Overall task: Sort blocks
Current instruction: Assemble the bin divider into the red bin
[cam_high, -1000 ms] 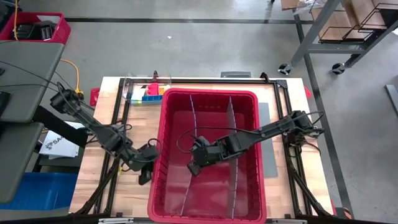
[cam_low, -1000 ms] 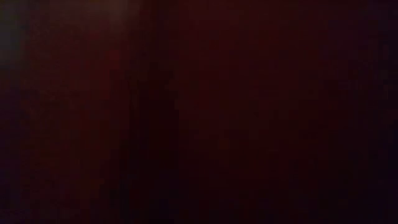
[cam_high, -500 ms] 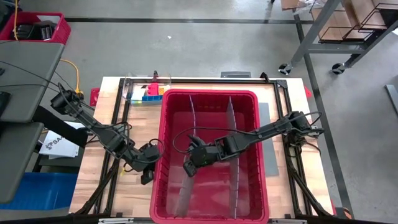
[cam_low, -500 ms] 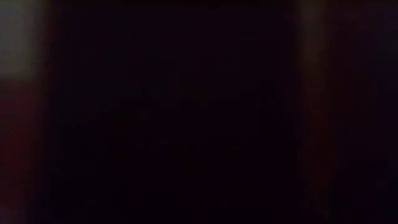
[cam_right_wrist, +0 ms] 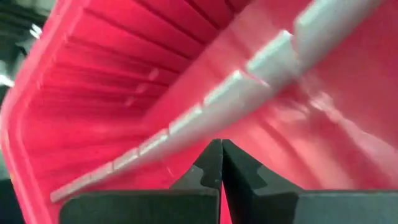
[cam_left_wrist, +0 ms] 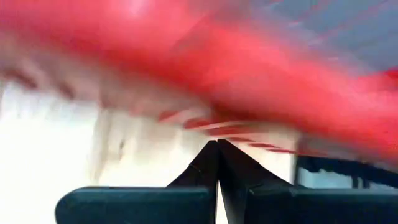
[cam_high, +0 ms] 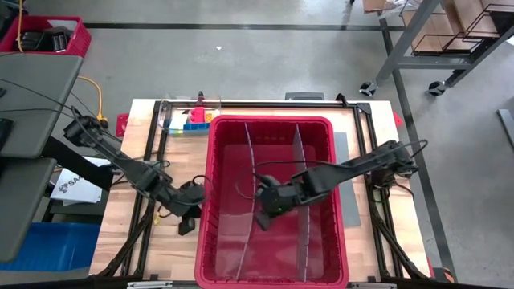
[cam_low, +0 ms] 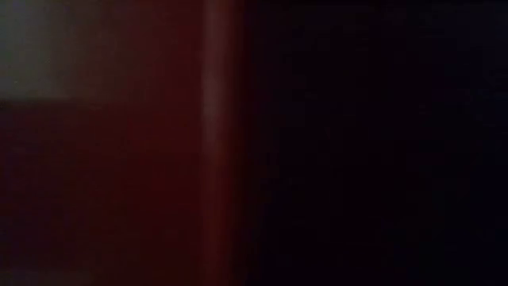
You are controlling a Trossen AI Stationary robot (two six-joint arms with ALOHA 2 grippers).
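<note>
Several small coloured blocks (cam_high: 195, 120) lie at the table's far left, beside the large red bin (cam_high: 271, 120), and no gripper touches them. My left gripper (cam_high: 185, 226) is shut, outside the bin's left wall near its near end. In the left wrist view its tips (cam_left_wrist: 217, 146) point at the bin's red wall (cam_left_wrist: 280, 81). My right gripper (cam_high: 263, 221) is shut inside the bin, against the left grey divider (cam_high: 250, 164). A second divider (cam_high: 299, 168) stands further right. My left gripper's shut tips stand just below the bin's outer left wall (cam_left_wrist: 236, 121); I cannot tell whether they touch it. My right gripper slants down into the bin, its shut tips right beside the left divider's face (cam_right_wrist: 205, 109); whether they touch it cannot be told.
Black frame rails (cam_high: 152, 201) run along both table sides. A flat grey sheet (cam_high: 343, 172) lies on the table right of the bin. Only the dark red bin wall (cam_low: 214, 143) shows in the low view.
My right gripper has risen and gone toward the table's right edge inside the bin, staying shut. The left divider has shifted beside it: its near end swung left, then came back, and its middle now bows toward the right.
</note>
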